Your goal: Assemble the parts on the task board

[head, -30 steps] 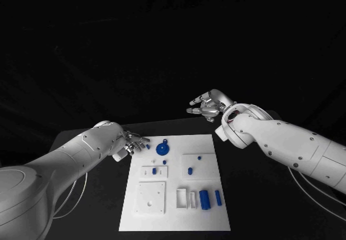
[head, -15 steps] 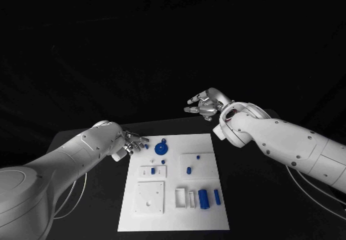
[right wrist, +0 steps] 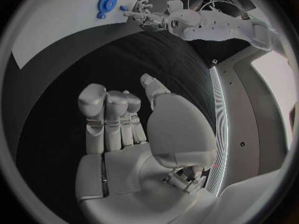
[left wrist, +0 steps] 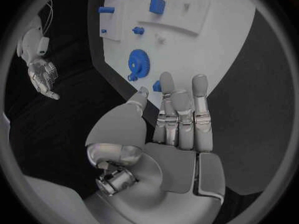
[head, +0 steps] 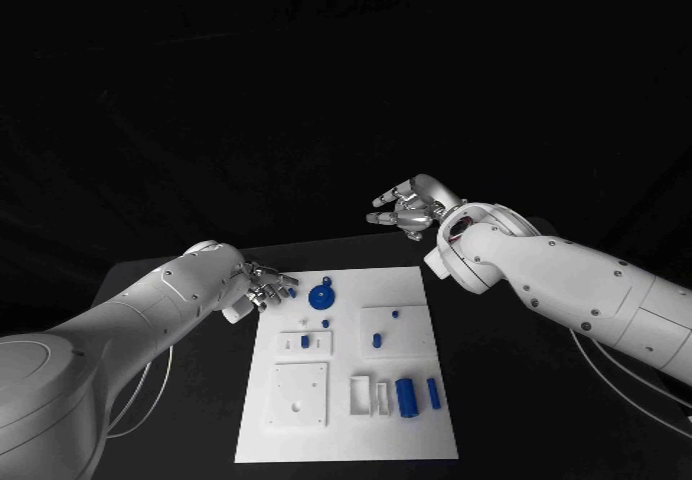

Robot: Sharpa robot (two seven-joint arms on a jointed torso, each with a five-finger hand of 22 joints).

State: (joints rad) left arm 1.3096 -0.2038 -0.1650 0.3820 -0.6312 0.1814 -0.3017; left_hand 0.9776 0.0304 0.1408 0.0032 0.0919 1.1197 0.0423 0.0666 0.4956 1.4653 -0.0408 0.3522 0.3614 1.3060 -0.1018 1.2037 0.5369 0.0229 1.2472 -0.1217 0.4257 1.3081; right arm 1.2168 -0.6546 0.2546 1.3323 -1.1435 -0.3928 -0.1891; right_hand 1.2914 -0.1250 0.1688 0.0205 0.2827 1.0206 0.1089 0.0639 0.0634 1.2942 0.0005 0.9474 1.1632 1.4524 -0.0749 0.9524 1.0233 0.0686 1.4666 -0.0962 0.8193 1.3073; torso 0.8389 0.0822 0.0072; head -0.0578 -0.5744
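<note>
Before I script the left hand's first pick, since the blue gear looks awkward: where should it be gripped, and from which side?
Probably by the toothed rim of the blue gear, pinched across its width from above. It lies flat on the task board, so its underside is out of reach. The left hand hovers open just beside it, at the board's far left corner.
</note>
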